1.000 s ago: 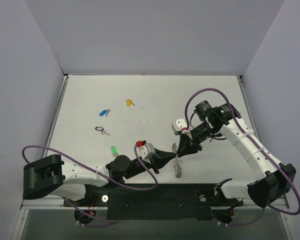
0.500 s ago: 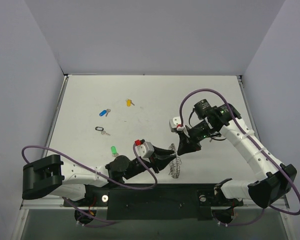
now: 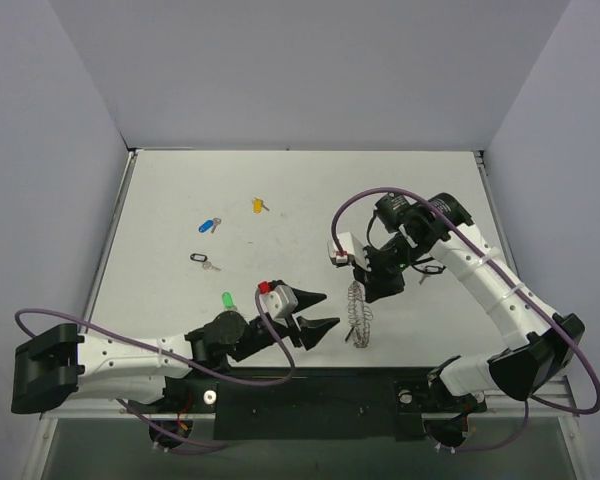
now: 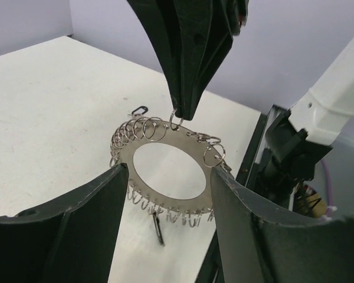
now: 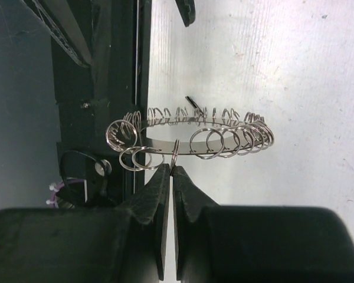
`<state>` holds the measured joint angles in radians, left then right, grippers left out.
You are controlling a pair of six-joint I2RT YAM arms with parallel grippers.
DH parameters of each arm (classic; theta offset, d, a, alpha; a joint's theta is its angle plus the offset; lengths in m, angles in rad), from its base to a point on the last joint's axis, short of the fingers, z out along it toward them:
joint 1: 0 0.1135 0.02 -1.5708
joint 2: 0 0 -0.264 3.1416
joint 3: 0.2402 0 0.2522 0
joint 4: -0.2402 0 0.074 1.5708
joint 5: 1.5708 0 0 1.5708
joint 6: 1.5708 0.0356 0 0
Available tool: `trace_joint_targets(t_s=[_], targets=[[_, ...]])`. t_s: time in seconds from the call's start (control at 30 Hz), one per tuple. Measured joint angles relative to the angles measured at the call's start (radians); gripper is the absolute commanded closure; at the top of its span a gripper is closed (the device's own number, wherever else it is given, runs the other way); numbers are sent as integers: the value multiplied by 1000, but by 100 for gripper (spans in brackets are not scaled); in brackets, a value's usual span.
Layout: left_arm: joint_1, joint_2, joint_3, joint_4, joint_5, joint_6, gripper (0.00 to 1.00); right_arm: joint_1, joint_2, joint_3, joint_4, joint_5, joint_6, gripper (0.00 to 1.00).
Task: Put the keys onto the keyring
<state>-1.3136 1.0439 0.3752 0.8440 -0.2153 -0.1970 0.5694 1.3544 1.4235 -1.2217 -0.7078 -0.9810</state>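
White bench (image 3: pixel 430 190) under it all, both arms reaching in over the near-middle part.

Right pincer (image 3: pixel 363 284): squeezed tight on one little loop at the rim of the keyring (image 3: pixel 358 316), nothing else in it. Nice and clear in the right wrist view, pincer (image 5: pixel 172 171) pinched on that loop with the keyring (image 5: pixel 165 143) strung out crosswise just past the tips.

Left pincer (image 3: pixel 320 310): spread wide, holding nothing, just to the left of the keyring and aimed at it. From the left wrist view, pincer (image 4: pixel 168 174) framing the keyring (image 4: pixel 125 158) between the two fingers without touching.

Keyring itself: flat silvery disc with a big hole, fringed with small wire loops, dangling from the right pincer. From above, edge-on, long axis running far-to-near, flat face turned toward the left pincer. The low end hangs clear of the bench. Something thin and dark hanging off the lower edge, too small to call.

Loose on the bench, well off to the left:
- black key (image 3: pixel 200 259), blade pointing right and a bit nearward
- blue key (image 3: pixel 209 224), blade to the right
- yellow key (image 3: pixel 258 205), blade to the right
- green key (image 3: pixel 226 299), nearest the left arm, long axis roughly far-to-near
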Motion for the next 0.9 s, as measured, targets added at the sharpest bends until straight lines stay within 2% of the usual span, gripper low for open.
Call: trace_joint_targets(t_s=[0.17, 0.37, 0.57, 0.73, 0.9], targets=[[16, 49, 79, -81, 38, 103, 34, 23, 42, 20, -29, 34, -8, 100], [69, 156, 132, -39, 128, 183, 43, 28, 45, 20, -47, 47, -16, 100], [97, 245, 171, -23, 211, 198, 48, 29, 45, 20, -53, 46, -19, 100], [103, 286, 205, -2, 263, 202, 61, 30, 45, 20, -55, 45, -26, 100], [107, 315, 224, 15, 298, 185, 66, 30, 45, 20, -55, 45, -33, 100]])
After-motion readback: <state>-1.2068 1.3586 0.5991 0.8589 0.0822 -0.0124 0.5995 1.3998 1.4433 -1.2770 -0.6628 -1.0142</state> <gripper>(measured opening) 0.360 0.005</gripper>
